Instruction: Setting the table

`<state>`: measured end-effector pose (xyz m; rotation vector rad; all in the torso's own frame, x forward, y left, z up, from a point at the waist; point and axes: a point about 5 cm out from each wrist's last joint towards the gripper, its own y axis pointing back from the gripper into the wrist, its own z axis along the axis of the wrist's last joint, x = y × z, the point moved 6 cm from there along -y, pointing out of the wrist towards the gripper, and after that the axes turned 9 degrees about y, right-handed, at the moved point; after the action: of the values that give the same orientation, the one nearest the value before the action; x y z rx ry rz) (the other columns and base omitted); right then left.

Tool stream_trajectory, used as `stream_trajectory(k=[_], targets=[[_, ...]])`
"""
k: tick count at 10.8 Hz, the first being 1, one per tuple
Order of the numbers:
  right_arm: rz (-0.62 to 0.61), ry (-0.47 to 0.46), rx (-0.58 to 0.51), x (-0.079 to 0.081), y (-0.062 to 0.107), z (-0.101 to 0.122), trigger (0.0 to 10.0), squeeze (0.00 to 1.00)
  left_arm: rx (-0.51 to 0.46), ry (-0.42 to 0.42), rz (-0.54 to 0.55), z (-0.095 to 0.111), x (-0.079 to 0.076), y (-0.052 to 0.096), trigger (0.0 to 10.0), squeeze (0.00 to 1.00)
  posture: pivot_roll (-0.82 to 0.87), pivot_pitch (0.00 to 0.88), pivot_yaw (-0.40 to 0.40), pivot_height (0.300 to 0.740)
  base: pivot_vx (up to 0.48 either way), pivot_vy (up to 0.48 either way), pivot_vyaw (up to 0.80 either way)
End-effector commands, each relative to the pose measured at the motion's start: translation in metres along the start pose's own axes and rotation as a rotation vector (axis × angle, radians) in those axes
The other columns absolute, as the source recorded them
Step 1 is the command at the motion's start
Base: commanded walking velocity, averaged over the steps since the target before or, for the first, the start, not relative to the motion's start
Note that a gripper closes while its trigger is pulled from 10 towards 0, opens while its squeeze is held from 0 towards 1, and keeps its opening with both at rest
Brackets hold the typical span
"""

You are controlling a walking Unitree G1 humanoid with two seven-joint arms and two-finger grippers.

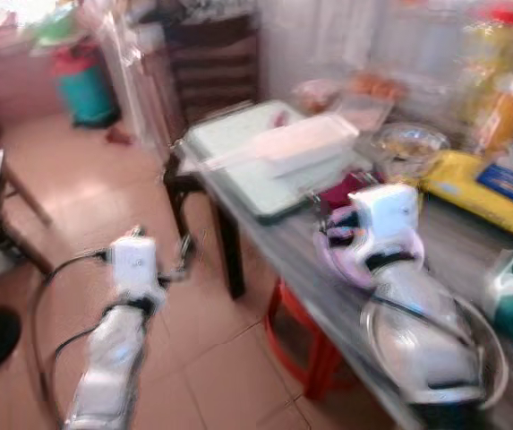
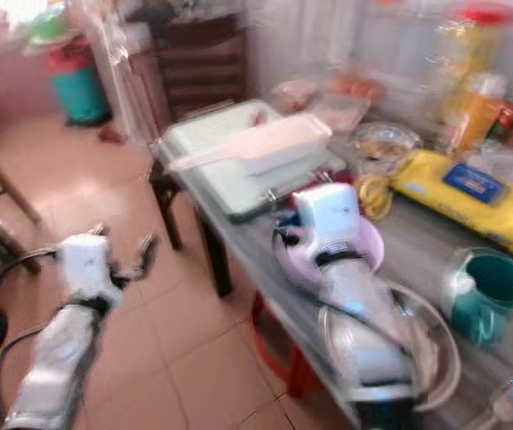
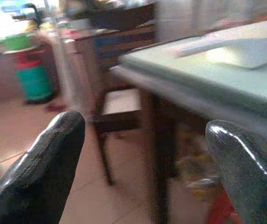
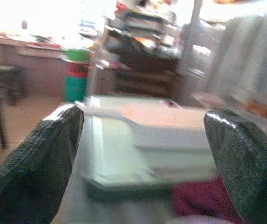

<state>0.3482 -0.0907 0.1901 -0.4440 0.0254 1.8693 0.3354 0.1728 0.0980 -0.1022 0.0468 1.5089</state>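
Right eye view: blurred.
Pink bowl (image 2: 368,242): round, glossy, on grey worktop (image 2: 435,255) near its edge, beneath right arm.
Right claw (image 4: 142,154): spread wide, holding nothing.
Left claw (image 3: 147,163): spread wide, over tiled floor (image 1: 104,206).

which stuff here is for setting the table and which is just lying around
For the job, as far as the blur allows: pink bowl, metal bowl, teal mug, glass bowl, table.

Lying about: yellow packet, white tray, red stool, green gas cylinder, bottles.
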Motion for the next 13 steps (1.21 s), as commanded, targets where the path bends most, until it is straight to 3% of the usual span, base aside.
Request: stream_trajectory(k=[1,5,7,13], targets=[[-0.007,0.016,-0.012,-0.005,0.000,0.003,10.0,0.27,-0.021,-0.012,0.008,0.004,0.000,-0.001,10.0,0.00,0.00,0.000,0.051,0.740,0.000,0.000,0.80],[0.001,0.007,-0.012,-0.003,-0.001,0.002,10.0,0.27,-0.035,-0.031,0.018,0.005,0.000,-0.004,10.0,0.00,0.00,0.000,0.046,0.740,0.000,0.000,0.80],[-0.003,-0.012,-0.010,-0.003,-0.001,0.000,10.0,0.00,-0.038,-0.027,0.016,0.005,-0.002,-0.005,10.0,0.00,0.00,0.000,0.045,0.740,0.000,0.000,0.00],[-0.014,-0.030,0.012,-0.003,0.002,-0.008,10.0,0.00,-0.034,-0.021,0.011,0.005,-0.003,-0.006,10.0,0.00,0.01,0.000,0.053,0.740,0.000,0.287,0.00]])
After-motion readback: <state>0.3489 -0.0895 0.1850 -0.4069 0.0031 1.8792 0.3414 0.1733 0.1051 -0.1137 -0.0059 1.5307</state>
